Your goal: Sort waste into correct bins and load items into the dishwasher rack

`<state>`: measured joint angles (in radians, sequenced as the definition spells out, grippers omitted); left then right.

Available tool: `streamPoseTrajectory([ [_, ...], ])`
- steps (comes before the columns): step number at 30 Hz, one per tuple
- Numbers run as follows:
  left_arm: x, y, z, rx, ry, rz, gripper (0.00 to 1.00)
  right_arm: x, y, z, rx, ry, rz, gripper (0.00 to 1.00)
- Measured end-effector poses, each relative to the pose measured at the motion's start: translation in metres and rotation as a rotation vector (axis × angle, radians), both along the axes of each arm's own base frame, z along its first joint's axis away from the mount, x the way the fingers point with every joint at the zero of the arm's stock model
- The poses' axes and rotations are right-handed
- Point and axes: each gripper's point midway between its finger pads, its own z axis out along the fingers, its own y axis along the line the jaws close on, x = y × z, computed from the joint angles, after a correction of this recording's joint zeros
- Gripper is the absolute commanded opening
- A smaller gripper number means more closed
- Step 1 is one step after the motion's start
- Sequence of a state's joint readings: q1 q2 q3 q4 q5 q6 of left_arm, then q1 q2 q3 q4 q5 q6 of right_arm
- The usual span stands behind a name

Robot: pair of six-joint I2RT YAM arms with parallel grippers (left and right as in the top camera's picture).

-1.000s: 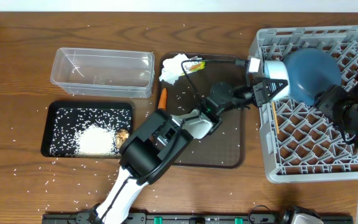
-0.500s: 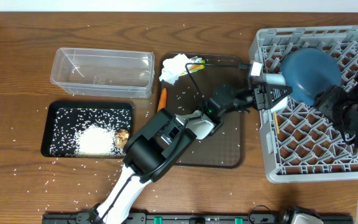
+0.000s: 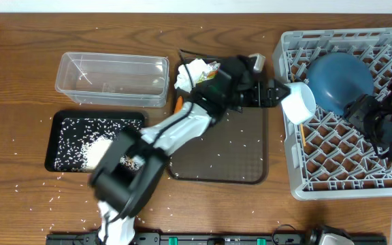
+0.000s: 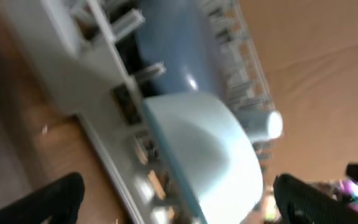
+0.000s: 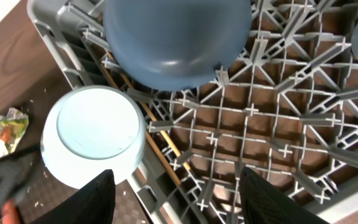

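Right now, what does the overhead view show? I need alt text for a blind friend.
The left arm's open claw reaches to a white bowl at the left edge of the grey dishwasher rack, beside a dark-blue bowl inside. Across the table sit a brown tray, a clear tub and a black tray holding rice.
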<state>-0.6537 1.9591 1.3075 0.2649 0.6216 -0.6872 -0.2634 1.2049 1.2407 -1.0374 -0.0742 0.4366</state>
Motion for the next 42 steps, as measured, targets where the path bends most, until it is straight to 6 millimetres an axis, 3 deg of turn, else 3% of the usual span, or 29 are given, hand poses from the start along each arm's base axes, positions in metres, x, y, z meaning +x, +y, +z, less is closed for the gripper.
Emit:
streamPoseTrajectory([
  [5, -0.015, 0.026, 0.041, 0.091, -0.106, -0.005, 0.98, 0.001, 0.000, 0.001, -0.004, -0.004, 0.008, 0.58],
  [8, -0.022, 0.051, 0.048, 0.168, -0.104, 0.006, 0.98, 0.007, 0.007, 0.004, -0.008, -0.031, 0.087, 0.47],
  [10, -0.022, 0.075, 0.049, 0.230, -0.094, 0.039, 0.98, 0.012, 0.019, 0.008, 0.009, -0.065, 0.181, 0.46],
  [14, -0.026, 0.140, 0.062, 0.372, -0.089, 0.141, 0.98, 0.020, 0.062, 0.018, 0.076, -0.141, 0.417, 0.47],
  [21, -0.064, 0.261, 0.108, 0.575, -0.109, 0.393, 0.98, 0.027, 0.172, 0.041, 0.078, -0.298, 0.855, 0.58],
  [25, -0.080, 0.306, 0.120, 0.666, -0.136, 0.495, 0.98, 0.038, 0.226, 0.035, 0.013, -0.329, 0.975, 0.63],
  [30, -0.085, 0.319, 0.110, 0.751, -0.125, 0.482, 0.98, 0.079, 0.260, -0.007, -0.066, -0.291, 0.937, 0.56],
  [34, -0.074, 0.317, 0.109, 0.762, -0.155, 0.474, 0.98, 0.102, 0.264, -0.059, -0.082, -0.190, 0.892, 0.59],
  [36, -0.064, 0.314, 0.109, 0.769, -0.190, 0.458, 0.98, 0.103, 0.262, -0.074, -0.088, -0.154, 0.885, 0.59],
  [39, -0.043, 0.304, 0.104, 0.766, -0.236, 0.421, 0.99, 0.097, 0.258, -0.070, -0.090, -0.142, 0.879, 0.60],
  [42, -0.011, 0.284, 0.096, 0.733, -0.305, 0.365, 1.00, 0.085, 0.246, -0.039, -0.093, -0.181, 0.858, 0.63],
])
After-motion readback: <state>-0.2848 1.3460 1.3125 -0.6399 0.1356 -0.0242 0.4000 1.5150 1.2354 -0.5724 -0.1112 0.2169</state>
